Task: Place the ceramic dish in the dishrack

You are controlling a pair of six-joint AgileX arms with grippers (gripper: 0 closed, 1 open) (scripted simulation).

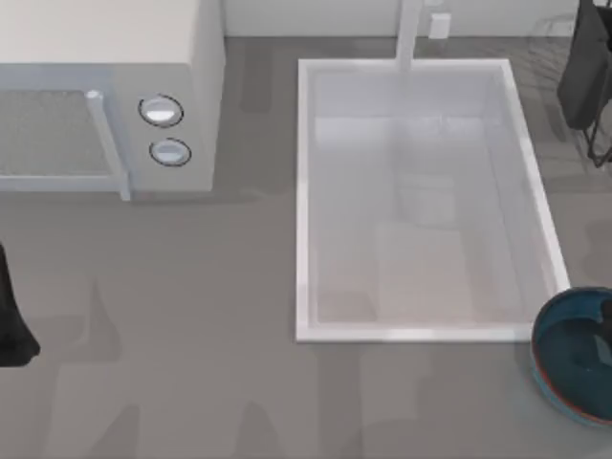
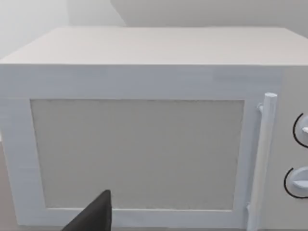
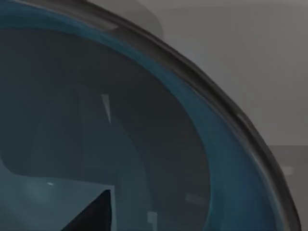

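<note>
Top view, right edge: round deep-blue glazed ceramic dish with mottled teal inside and thin reddish-brown rim, cut off by the frame, sitting on the grey counter just beside the near right corner of the white rectangular sink basin. Dark part of the right arm overlapping the dish at the frame edge; right hand showing in the right wrist view as one dark fingertip low over the teal interior of the dish; opening of the fingers and any contact with the dish impossible to tell.

Top right corner: dishrack of thin black and grey wire with a dark grey slab-like part, partly cut off, lying beyond the far right corner of the sink and well apart from the dish. Narrow strip of counter running between the sink's right wall and the frame edge, linking dish and rack.

Far left: white box-shaped microwave oven with a bar handle and two round dials, cropped at the top and left. Broad open counter lying before it and left of the sink.

Left edge: dark piece of the left arm parked near the counter's edge. Left wrist view: left hand appearing as one dark fingertip facing the microwave door; degree of opening not discernible.
</note>
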